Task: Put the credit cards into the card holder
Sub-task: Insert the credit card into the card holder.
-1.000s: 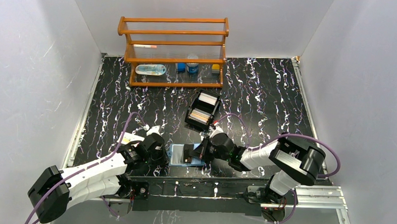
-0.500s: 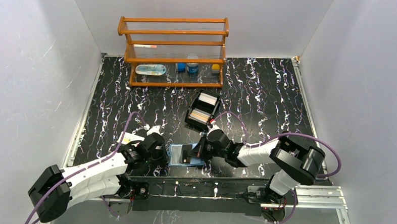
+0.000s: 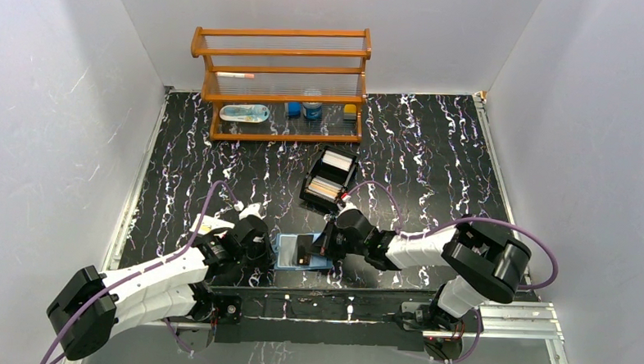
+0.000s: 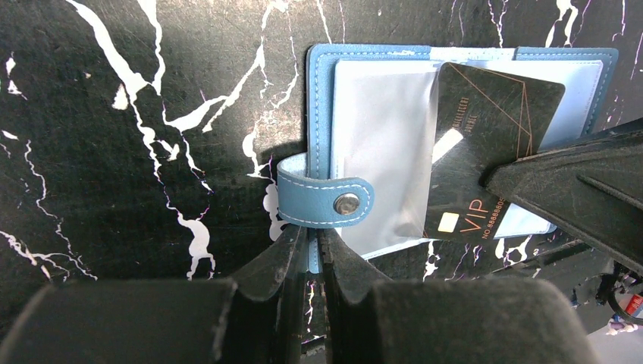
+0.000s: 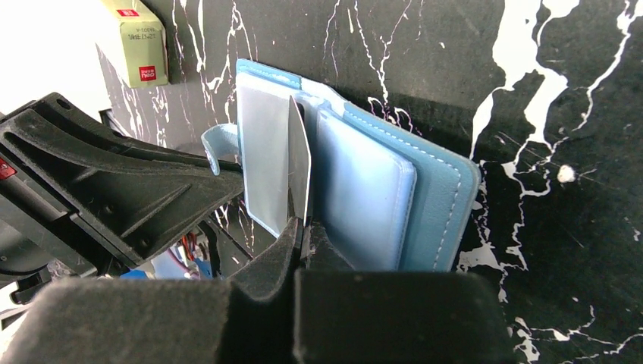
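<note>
The blue card holder [image 3: 285, 251] lies open near the table's front edge, its snap tab [image 4: 326, 201] curled over the left side. My left gripper [image 4: 312, 239] is shut on the holder's blue left edge. My right gripper [image 5: 303, 227] is shut on a black credit card [image 4: 485, 129] with "VIP" print. The card [image 5: 300, 163] stands on edge, its far part inside a clear sleeve of the card holder [image 5: 425, 189]. More credit cards, a tan stack [image 3: 325, 187] and a white stack [image 3: 339, 162], sit in a black box.
The black two-compartment box [image 3: 313, 196] stands just behind the holder. A cream packet with a red mark [image 5: 140, 38] lies by the left arm. A wooden rack [image 3: 282, 82] with small items stands at the back. Grey walls close in three sides.
My right gripper has stayed put with the black card over the holder. The left gripper has stayed put on the holder's edge.
</note>
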You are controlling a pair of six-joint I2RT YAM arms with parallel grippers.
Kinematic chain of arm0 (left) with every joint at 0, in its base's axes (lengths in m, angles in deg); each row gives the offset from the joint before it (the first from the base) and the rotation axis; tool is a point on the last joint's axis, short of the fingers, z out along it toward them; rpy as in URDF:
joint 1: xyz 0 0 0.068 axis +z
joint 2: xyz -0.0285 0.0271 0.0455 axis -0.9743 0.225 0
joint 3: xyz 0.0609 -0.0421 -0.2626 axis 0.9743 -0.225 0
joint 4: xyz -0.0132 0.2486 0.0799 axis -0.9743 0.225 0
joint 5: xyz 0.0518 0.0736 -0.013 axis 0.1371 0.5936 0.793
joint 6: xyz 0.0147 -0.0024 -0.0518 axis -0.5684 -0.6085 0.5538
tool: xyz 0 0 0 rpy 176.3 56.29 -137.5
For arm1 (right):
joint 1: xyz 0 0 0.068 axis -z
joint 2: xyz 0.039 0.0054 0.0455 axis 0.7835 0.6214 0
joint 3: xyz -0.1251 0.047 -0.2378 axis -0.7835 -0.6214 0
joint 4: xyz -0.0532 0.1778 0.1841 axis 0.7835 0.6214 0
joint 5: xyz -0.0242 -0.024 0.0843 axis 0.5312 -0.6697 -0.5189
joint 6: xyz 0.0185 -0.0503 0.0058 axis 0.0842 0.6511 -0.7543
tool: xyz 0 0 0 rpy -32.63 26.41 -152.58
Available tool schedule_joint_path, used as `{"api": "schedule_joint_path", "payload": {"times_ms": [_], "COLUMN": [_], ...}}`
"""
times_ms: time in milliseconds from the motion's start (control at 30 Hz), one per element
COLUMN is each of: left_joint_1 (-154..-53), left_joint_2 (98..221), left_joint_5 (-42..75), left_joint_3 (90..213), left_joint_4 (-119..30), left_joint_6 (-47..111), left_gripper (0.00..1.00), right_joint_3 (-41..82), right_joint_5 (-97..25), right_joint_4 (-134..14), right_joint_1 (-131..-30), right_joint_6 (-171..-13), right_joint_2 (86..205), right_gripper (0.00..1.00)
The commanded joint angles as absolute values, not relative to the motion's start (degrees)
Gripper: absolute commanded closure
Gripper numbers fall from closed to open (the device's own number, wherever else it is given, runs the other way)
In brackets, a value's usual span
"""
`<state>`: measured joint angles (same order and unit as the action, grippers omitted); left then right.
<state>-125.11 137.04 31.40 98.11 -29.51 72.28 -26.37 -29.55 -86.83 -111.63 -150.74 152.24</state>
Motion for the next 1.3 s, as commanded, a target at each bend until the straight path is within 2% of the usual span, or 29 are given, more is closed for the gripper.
{"api": "schedule_joint_path", "payload": {"times_ms": [0, 567, 967, 1267], "left_joint_1": [-125.16, -125.16, -125.16, -125.16], "left_joint_2": [138.21, 139.09, 139.22, 139.74], "left_joint_5": [31.77, 31.78, 31.72, 32.25], "left_joint_3": [97.32, 97.42, 97.38, 97.58], "left_joint_4": [-28.96, -29.32, -29.50, -29.32], "left_joint_6": [72.00, 71.82, 71.73, 71.32], "left_gripper": [0.90, 0.90, 0.90, 0.90], "right_joint_3": [-25.76, -24.66, -21.27, -22.22], "right_joint_5": [-30.29, -35.79, -39.98, -40.21], "right_joint_4": [-81.46, -80.81, -81.23, -76.50], "right_joint_1": [-111.55, -109.33, -109.32, -107.69], "right_joint_6": [-148.50, -146.43, -146.17, -144.27], "right_joint_2": [152.23, 153.64, 159.06, 155.67], "right_gripper": [1.00, 1.00, 1.00, 1.00]}}
